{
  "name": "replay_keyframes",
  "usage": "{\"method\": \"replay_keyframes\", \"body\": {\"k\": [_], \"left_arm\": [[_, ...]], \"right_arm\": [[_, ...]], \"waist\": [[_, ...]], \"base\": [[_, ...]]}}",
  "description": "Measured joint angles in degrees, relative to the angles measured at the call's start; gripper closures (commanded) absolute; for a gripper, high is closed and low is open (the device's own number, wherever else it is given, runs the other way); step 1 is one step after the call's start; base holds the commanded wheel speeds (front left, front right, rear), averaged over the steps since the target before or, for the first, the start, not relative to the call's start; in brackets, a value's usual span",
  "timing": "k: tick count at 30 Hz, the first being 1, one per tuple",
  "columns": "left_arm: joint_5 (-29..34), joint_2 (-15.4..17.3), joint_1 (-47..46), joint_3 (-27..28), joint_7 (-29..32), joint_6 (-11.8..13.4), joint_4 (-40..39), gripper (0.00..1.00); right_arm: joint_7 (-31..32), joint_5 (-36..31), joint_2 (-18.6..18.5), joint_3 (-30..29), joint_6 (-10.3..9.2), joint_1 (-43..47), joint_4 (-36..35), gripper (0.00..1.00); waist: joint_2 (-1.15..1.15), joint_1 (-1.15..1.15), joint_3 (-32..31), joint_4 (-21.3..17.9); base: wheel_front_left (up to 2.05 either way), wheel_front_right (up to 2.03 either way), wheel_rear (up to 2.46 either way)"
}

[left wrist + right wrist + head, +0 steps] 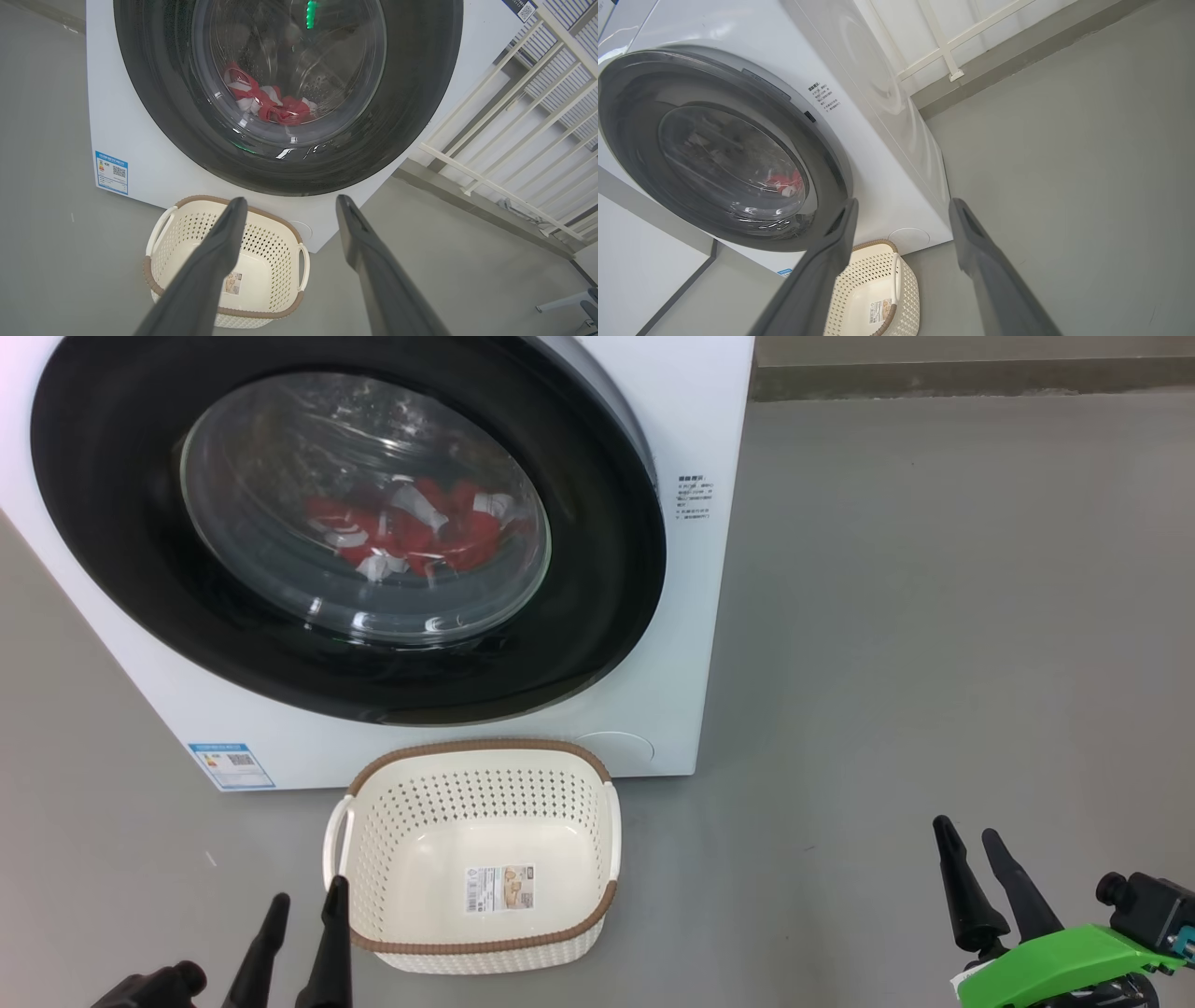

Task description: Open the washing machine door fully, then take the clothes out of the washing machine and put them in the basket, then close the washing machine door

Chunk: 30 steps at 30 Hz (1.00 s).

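**Door looks shut, both grippers empty and low**

The washing machine door [280, 476] stands ahead of and above both sets of fingers, its black ring lying close against the front of the washing machine [709, 616]. You cannot tell from here whether it is latched or just ajar. The clothes [411, 537] lie behind the glass, low in the drum, so nothing is out yet. The basket [420, 803] sits empty just beyond the tips of the left gripper [308, 891], close against the machine's foot. That gripper's fingers are spread with nothing between them. The right gripper [966, 831], well off on the basket's far side, is spread and empty too.

Watch the glossy ring. It probably gives the fingers little to hook, so a pull at the wrong edge may slip off (no handle is plain in any view). The basket lies right under the door's lower arc, and a low reach past the left fingertips could shove or tip it, so that garments then land on the floor [934, 616]. A door left half open would likely crowd your reach into the drum.

The right wrist view looks along the door's rim from the side, beyond its fingertips, and shows how the rim stands proud of the front. The head view flattens this. The left wrist view shows the basket partly behind its left finger, and a white railing [490, 140] past the machine.
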Motion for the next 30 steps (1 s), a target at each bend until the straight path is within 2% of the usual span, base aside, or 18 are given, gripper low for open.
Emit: {"method": "replay_keyframes", "body": {"k": [30], "left_arm": [[21.4, 0.6, 1.3, -0.3, -5.1, 1.0, -3.9, 0.00]], "right_arm": [[-5.1, -18.5, -0.4, 0.5, 0.04, 1.2, -1.9, 0.00]], "waist": [[0.00, 0.00, 0.8, -0.1]], "base": [[0.00, 0.00, 0.00]]}}
